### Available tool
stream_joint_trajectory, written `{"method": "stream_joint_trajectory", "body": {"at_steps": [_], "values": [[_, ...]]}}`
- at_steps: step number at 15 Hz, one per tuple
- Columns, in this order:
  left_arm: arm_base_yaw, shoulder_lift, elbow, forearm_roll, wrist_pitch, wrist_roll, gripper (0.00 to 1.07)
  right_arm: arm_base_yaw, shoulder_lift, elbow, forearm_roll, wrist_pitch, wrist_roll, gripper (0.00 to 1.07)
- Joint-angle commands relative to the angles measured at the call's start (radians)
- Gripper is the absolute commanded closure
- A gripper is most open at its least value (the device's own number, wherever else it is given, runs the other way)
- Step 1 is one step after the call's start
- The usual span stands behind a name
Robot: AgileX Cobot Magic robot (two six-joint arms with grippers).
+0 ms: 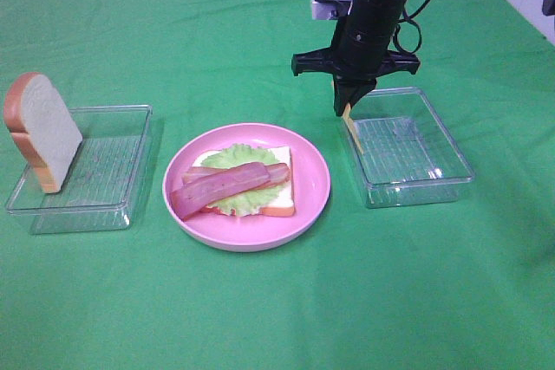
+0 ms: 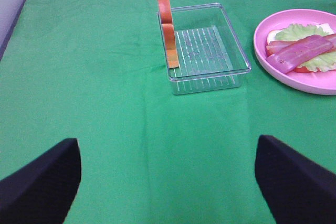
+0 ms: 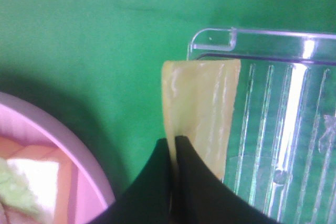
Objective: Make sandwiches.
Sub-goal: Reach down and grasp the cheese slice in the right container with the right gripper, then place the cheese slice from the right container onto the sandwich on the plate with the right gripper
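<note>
Here, right gripper [image 3: 173, 139] pinched on thin yellow cheese [image 3: 202, 98], by ribbed clear tray [image 3: 262, 33], left gripper [image 2: 165, 139] gaping

Bright, even, diffuse light from overhead; the green cloth [image 1: 260, 318] is well exposed. Only a thin soft shadow is cast under the pink plate [image 1: 308, 197] on its near side. Mild glare is picked up on the clear tray [image 1: 421, 192] right of the plate; in the right wrist view it is blown into white streaks along the ribs. There a broad dark shadow is thrown on the cloth just beside the plate, the cheese slice [image 3: 202, 103] is rendered soft, and the right gripper [image 3: 174, 142] is crushed to black. Left gripper [image 2: 167, 140] fingers [image 2: 42, 182] are blurred and underexposed.
</note>
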Motion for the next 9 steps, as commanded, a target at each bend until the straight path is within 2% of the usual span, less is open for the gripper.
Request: {"method": "stream_joint_trajectory", "body": {"at_steps": [1,9], "values": [[-0.005,-0.015,0.003,-0.004,-0.015,-0.007,0.23,-0.004,-0.008,-0.004,-0.004,-0.011,0.009,1.07],[-0.005,-0.015,0.003,-0.004,-0.015,-0.007,0.23,-0.004,-0.050,-0.004,0.029,0.011,0.010,1.07]]}}
